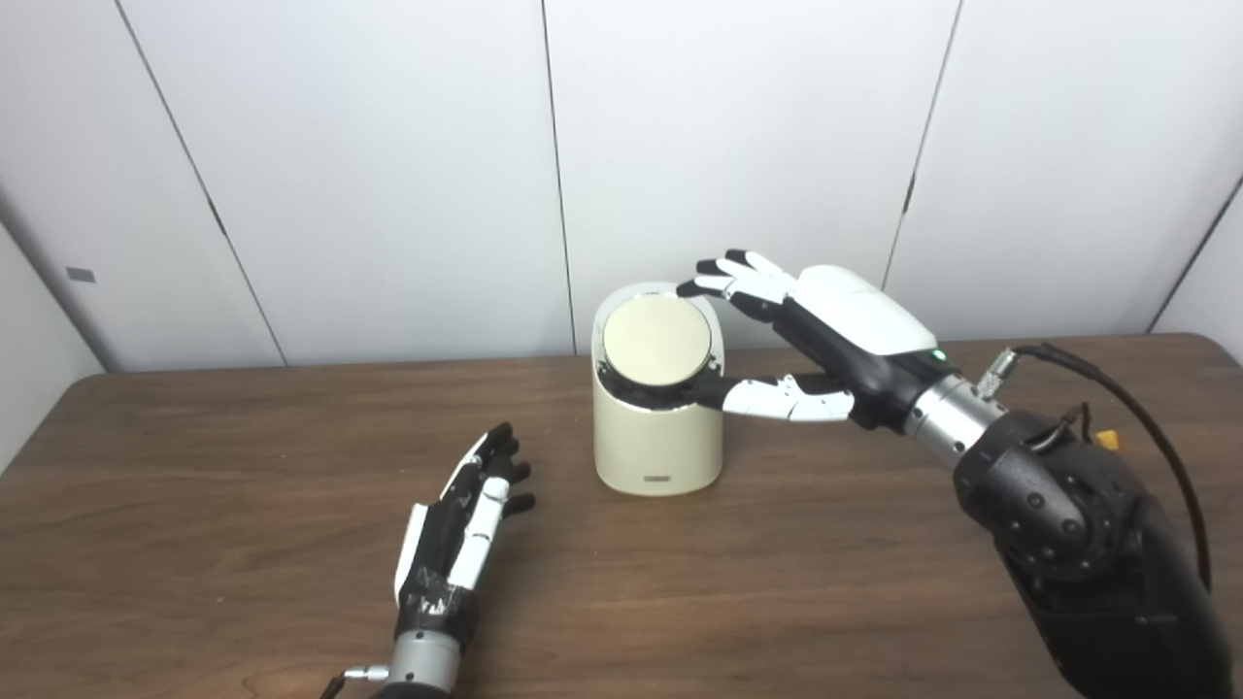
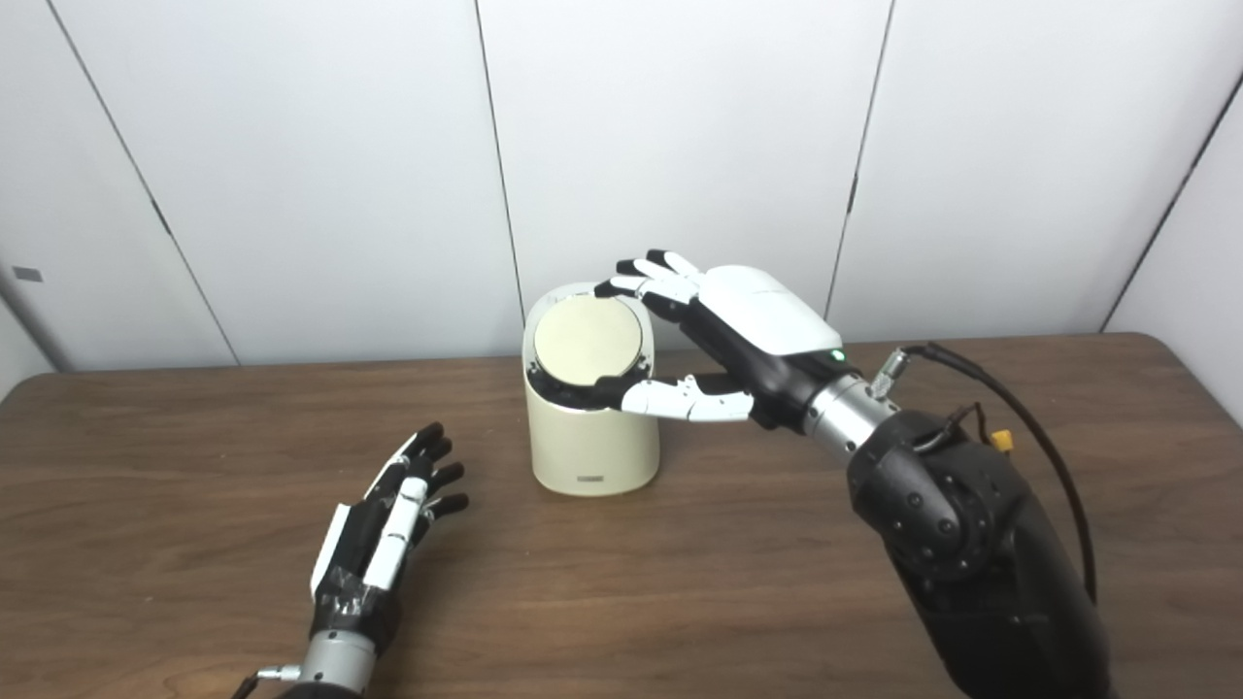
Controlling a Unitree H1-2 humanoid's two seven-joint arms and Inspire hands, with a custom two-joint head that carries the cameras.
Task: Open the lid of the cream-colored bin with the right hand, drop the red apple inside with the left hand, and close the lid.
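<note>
You see one cream-colored bin [image 1: 658, 427] standing mid-table, its round lid [image 1: 655, 341] tilted toward you. Your right hand [image 1: 825, 325] straddles the top, fingers spread at the far rim, thumb by the near edge, gripping nothing. Your left hand [image 1: 464, 519] rests open on the wood-grain table [image 1: 243, 437], nearby.

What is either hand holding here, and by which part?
The left hand lies open on the table, holding nothing. The right hand spans the bin at its lid; a firm grip cannot be told.
</note>
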